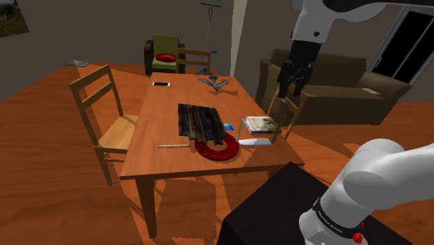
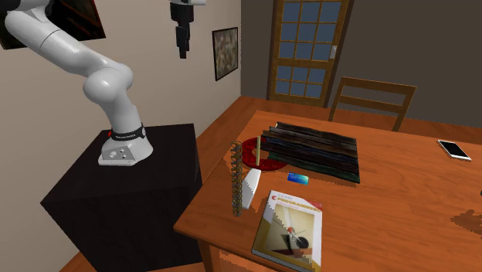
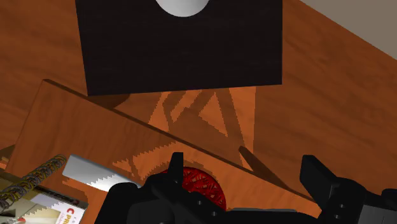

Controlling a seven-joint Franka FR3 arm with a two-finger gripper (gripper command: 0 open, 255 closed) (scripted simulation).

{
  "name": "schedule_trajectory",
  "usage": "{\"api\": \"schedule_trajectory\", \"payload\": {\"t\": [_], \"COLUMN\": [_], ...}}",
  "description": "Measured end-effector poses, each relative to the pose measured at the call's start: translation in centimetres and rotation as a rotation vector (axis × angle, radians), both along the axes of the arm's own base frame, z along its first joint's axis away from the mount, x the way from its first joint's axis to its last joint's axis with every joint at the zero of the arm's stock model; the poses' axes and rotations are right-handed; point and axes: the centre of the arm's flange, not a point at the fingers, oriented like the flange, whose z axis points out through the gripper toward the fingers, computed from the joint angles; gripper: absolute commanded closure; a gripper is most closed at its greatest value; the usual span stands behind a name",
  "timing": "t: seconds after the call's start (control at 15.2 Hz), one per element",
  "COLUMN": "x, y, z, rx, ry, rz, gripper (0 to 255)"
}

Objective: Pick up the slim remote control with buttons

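Observation:
A slim white flat device, which I take for the remote point(image 1: 161, 84), lies at the near end of the wooden table point(image 1: 153, 122); in the second exterior view this remote point(image 2: 453, 149) is left of the book. My black gripper point(image 1: 292, 85) hangs high above the table's near right corner, over the book, at the same end as the remote. In the second exterior view the gripper point(image 2: 183, 48) points down above the stand. In the wrist view the gripper point(image 3: 245, 178) is open and holds nothing.
Mid-table lie a dark slatted mat point(image 1: 202, 122), a red plate point(image 1: 217, 148), a blue card point(image 1: 228, 127), a thin stick point(image 1: 174, 146), a book point(image 1: 259, 124) in a wire rack, and a grey ornament point(image 1: 217, 83). Chairs point(image 1: 104, 118) flank the table; a sofa point(image 1: 327, 83) stands behind. The black stand point(image 1: 278, 209) is near.

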Motion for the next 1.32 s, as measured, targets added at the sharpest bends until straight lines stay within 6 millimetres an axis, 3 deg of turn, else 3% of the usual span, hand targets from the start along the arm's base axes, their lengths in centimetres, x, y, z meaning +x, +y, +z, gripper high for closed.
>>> {"api": "schedule_trajectory", "payload": {"t": [0.13, 0.33, 0.73, 1.32], "x": [0.0, 0.6, 2.2, 6.1], "y": [-0.4, -2.2, -5.7, -11.8], "z": [-0.5, -3.2, -9.3, -18.7], "rx": [-0.002, -0.011, -0.033, -0.066], "ry": [0.0, 0.0, -0.001, -0.003], "rz": [0.011, 0.073, 0.222, 0.448], "gripper": [0, 0, 0, 0]}}
